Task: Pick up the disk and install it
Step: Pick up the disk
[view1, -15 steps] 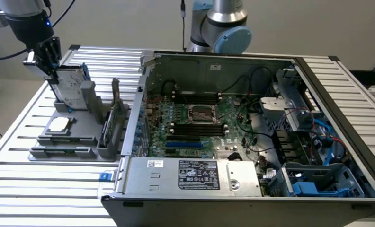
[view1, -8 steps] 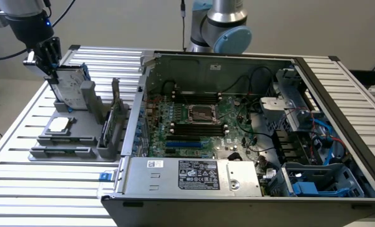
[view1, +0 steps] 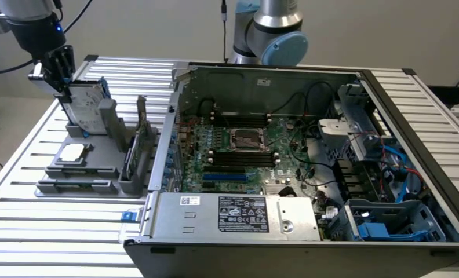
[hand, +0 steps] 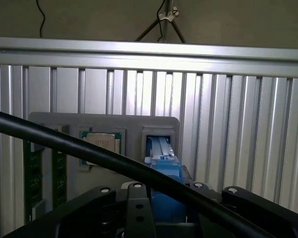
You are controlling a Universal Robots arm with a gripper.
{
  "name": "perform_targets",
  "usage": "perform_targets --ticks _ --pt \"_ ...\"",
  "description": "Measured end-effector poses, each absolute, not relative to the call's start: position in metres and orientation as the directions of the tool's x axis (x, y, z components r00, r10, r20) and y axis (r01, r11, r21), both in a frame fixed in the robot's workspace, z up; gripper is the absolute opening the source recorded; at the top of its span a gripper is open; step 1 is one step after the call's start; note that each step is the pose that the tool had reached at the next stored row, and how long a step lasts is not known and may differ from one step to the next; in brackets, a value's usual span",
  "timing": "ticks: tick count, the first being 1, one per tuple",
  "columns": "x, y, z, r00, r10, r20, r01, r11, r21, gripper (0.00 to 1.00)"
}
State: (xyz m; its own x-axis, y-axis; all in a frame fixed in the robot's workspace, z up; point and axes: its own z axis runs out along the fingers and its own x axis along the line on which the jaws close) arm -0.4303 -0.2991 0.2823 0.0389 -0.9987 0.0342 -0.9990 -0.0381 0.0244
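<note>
The disk (view1: 87,104), silver-grey with a white label and a blue carrier edge, stands upright at the back of the grey parts holder (view1: 83,176) on the exterior view's left. My gripper (view1: 62,81) comes down on its top edge and is shut on it. The disk's lower end sits at or just above its slot in the holder. In the wrist view the disk's blue carrier edge (hand: 164,166) runs from between my black fingers (hand: 135,201) down to the holder slot.
The open computer case (view1: 415,116) lies in the middle and right, with a blue drive bay (view1: 388,227) at its near right corner and a grey stickered box (view1: 237,213) in front. A small silver chip (view1: 72,152) and memory sticks (view1: 141,145) sit in the holder. A black cable (hand: 64,145) crosses the wrist view.
</note>
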Motion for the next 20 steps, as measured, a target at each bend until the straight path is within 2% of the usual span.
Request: perform_targets --ticks 5,20 --pt "-0.430 -0.299 0.292 0.039 -0.999 0.034 -0.999 -0.038 0.025 0.33" --pt "-0.430 -0.299 0.356 0.039 -0.999 0.034 -0.999 -0.038 0.024 0.33"
